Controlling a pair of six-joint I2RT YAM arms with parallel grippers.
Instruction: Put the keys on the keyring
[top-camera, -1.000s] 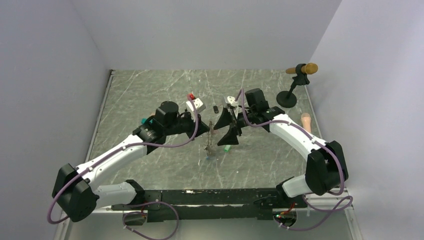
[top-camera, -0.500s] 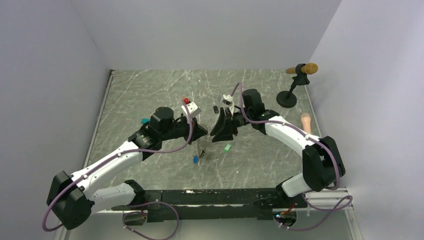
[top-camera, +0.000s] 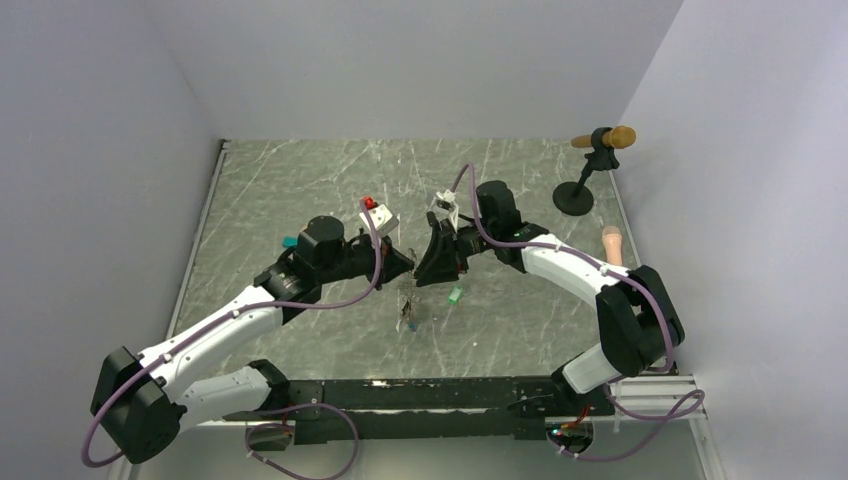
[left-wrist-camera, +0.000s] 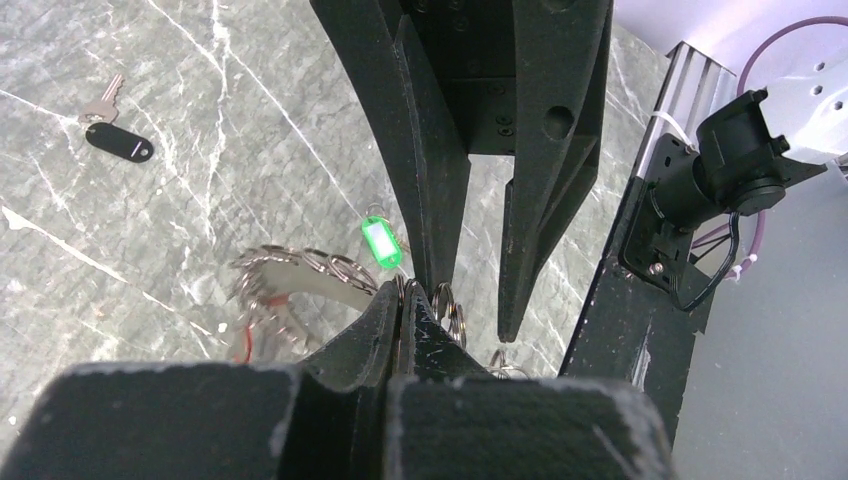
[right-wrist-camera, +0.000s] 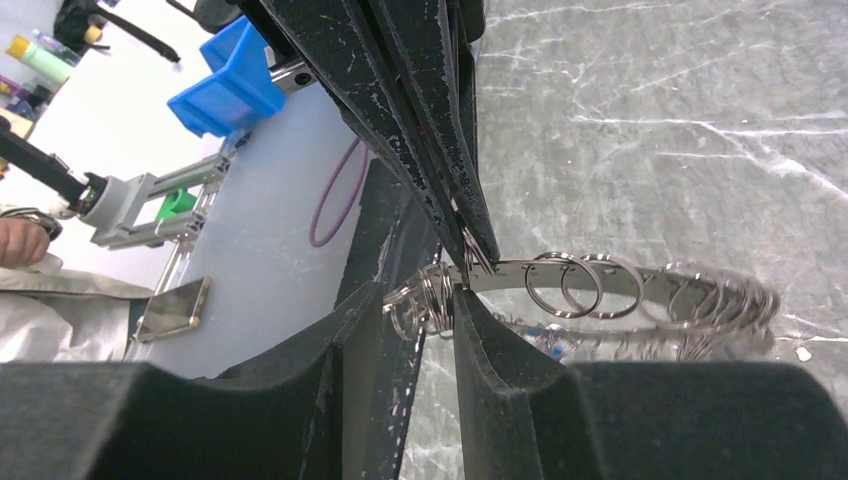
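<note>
The left pincer (left-wrist-camera: 405, 300) is clamping shut on the rim of the keyring (right-wrist-camera: 600, 285). The right pincer (right-wrist-camera: 422, 296) is standing partly open, its fingers straddling the same rim right beside the left tips. The green key (left-wrist-camera: 380, 243) is lying on the bench (top-camera: 300, 190) near the ring, and a black-tagged key (left-wrist-camera: 118, 140) is lying farther off.

Top view: keyring (top-camera: 407, 305) too small, its rings and keys merge into dark smudge. Spot where left hand (top-camera: 404, 266) and right hand (top-camera: 424, 268) meet it is hidden by their own bodies.

Left wrist view: keyring's far arc blurred, near part hidden behind own fingertips (left-wrist-camera: 382, 320). Green key (left-wrist-camera: 380, 242) shows tag head only, blade not made out.

Right wrist view: blue key (right-wrist-camera: 553, 346) mostly hidden behind ring band, only blue scrap shows. Far loops blurred. Whether right hand's fingers press band, cannot tell.
</note>
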